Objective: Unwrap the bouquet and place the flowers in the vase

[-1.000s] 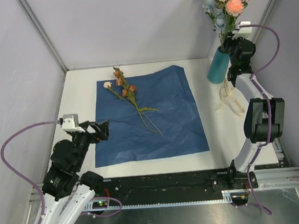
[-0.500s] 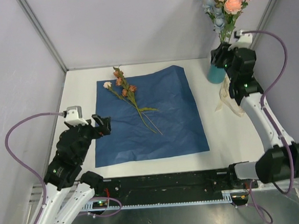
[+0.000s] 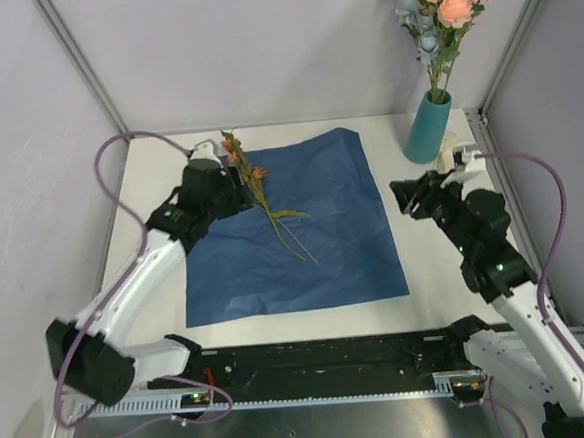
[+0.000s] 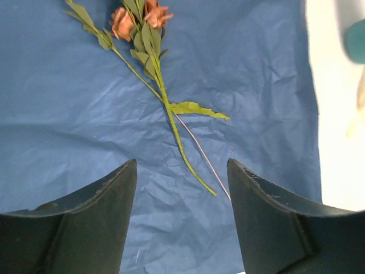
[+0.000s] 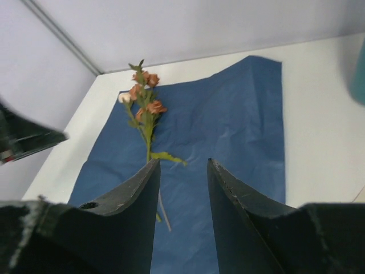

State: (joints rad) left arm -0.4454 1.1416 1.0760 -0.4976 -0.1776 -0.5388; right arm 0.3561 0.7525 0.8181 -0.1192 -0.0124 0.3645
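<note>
While a few rust-orange and white flowers lie on the blue paper [image 3: 339,241], the left gripper [image 3: 228,190] hovers above their far-left end, jaws wide and empty. The right gripper [image 3: 403,197], narrowly parted and empty, sits just near of the far-right vase [image 3: 428,129] holding flowers [image 3: 445,10].

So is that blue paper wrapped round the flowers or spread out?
Spread out. The blue paper lies open and flat on the table, a few rust-orange and white flowers loose on top; the other flowers stand in the vase.

So the teal vase [image 3: 428,129] stands upright at the back right, pink roses [image 3: 455,9] and pale blue blossoms [image 3: 409,5] already in it. Dark blue tissue paper [image 3: 333,236] is spread flat, with a few rust-orange and white flowers lying diagonally across it.
</note>
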